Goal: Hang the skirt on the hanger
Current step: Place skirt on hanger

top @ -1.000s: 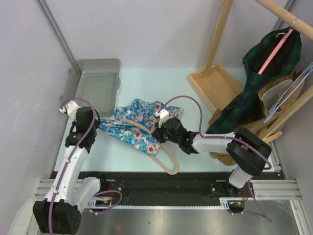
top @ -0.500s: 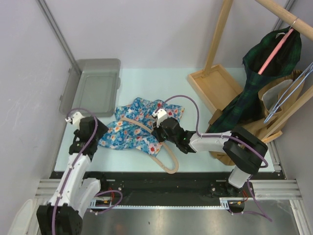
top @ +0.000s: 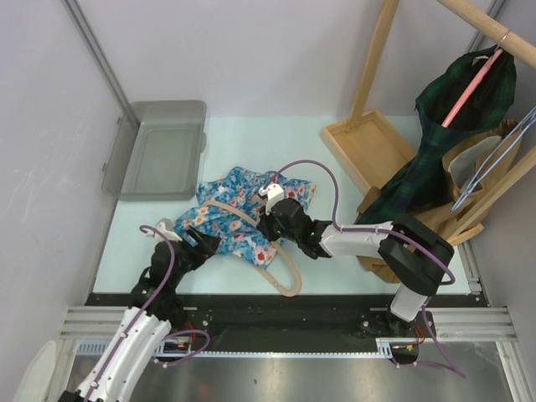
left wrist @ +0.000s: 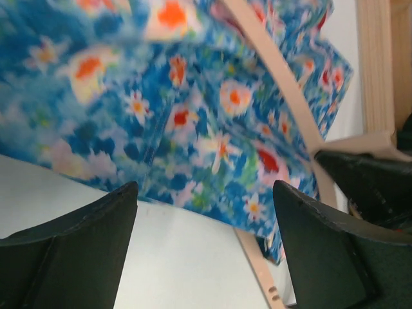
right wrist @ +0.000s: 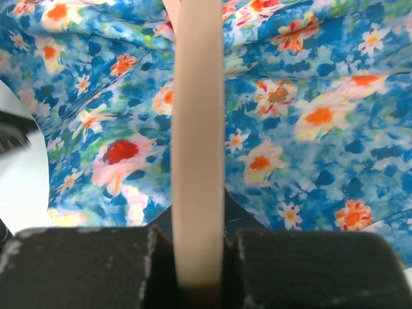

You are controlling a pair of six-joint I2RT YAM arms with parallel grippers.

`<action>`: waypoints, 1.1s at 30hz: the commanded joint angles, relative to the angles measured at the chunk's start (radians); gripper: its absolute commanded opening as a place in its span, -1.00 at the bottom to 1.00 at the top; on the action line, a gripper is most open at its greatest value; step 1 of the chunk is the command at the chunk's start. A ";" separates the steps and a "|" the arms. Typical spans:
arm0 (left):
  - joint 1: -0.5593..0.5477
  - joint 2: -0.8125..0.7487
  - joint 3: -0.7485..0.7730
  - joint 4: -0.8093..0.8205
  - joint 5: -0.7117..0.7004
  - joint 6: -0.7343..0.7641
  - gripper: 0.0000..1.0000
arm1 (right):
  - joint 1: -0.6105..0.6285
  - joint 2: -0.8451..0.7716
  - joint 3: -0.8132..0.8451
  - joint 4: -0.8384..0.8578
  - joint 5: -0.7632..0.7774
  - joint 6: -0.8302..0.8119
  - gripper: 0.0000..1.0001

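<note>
On the tabletop [top: 293, 142], the flowered skirt [top: 230, 222] lies spread with the wooden hanger [top: 289, 285] across it, the right claw [top: 266, 224] pinching the hanger's bar, while the left claw [top: 199, 244] has just released the hem, spread wide and moved in over the skirt, likely to regrip the fabric.

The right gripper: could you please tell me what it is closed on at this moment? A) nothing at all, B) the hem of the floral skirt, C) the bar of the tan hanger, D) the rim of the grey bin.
C: in the right wrist view the right gripper has the tan hanger pinched between its fingers, with the floral skirt lying beneath the bar.
</note>
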 commanded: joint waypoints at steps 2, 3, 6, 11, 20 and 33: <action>-0.151 0.120 0.023 0.059 -0.116 -0.121 0.79 | 0.011 0.025 0.016 -0.099 0.007 0.013 -1.00; -0.193 0.149 0.041 0.048 -0.142 -0.132 0.79 | 0.009 0.024 0.018 -0.098 0.007 0.019 -1.00; -0.240 0.203 0.030 0.074 -0.201 -0.183 0.80 | 0.009 0.024 0.021 -0.105 0.007 0.023 -1.00; -0.257 0.255 0.014 0.140 -0.236 -0.258 0.80 | 0.011 0.024 0.028 -0.110 0.004 0.030 -1.00; -0.274 0.387 0.054 0.258 -0.303 -0.221 -0.14 | 0.009 0.041 0.047 -0.129 -0.010 0.045 -1.00; -0.274 0.233 0.236 -0.042 -0.299 -0.183 -1.00 | 0.009 0.058 0.050 -0.121 0.042 0.010 -1.00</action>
